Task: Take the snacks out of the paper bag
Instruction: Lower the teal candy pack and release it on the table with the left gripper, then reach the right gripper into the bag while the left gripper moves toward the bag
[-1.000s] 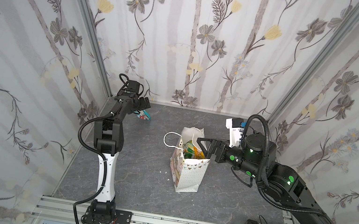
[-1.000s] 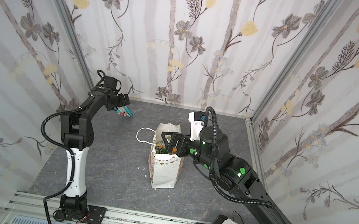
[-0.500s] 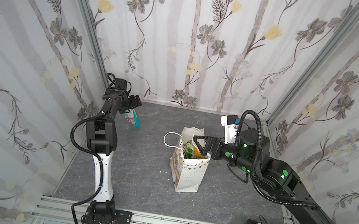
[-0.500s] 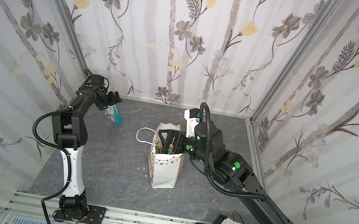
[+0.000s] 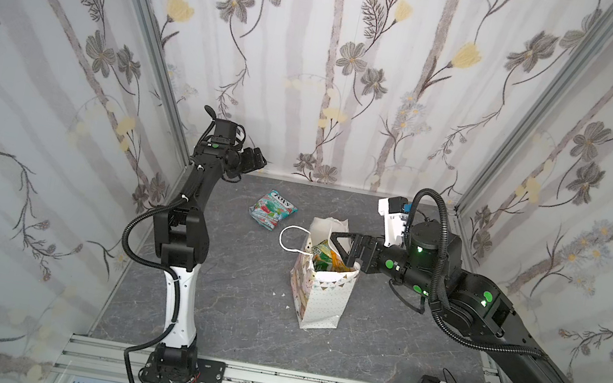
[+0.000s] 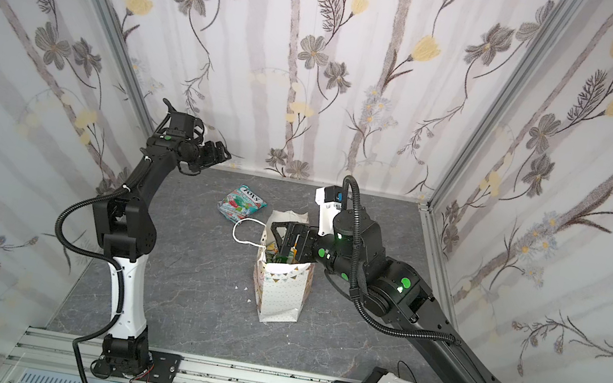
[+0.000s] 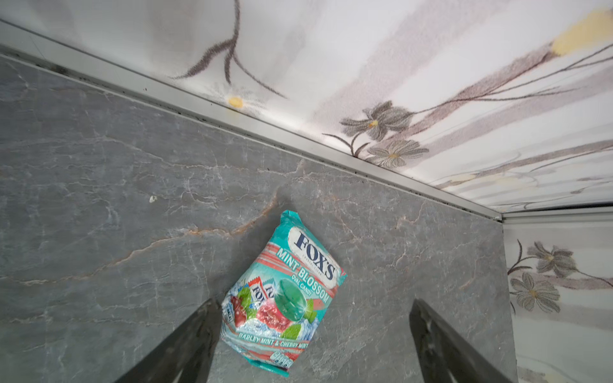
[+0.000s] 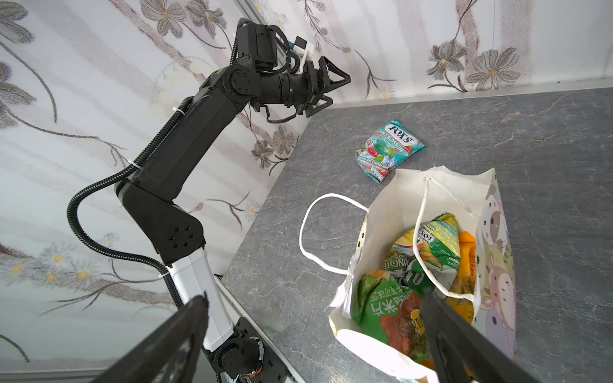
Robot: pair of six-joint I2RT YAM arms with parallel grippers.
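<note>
**Right gripper [image 5: 344,245] at the mouth of the upright paper bag [image 5: 324,301].** Its jaws are spread wide and empty. 1 teal FOX'S packet [image 5: 273,209] already lies flat on the table [image 5: 237,294], behind the bag and apart from it. The left gripper [image 5: 255,158], likewise spread and holding nothing, hangs above that packet near the back wall. The remaining snacks [image 8: 414,265] stand crowded inside the bag, and 1 cord handle [image 8: 418,219] droops across them. Whether a finger [image 8: 457,338] already touches a packet is unclear. Advised: descend vertically, straddle the upper edge of 1 packet only, avoid the cord, and lift slowly so the light bag stays standing.
</note>
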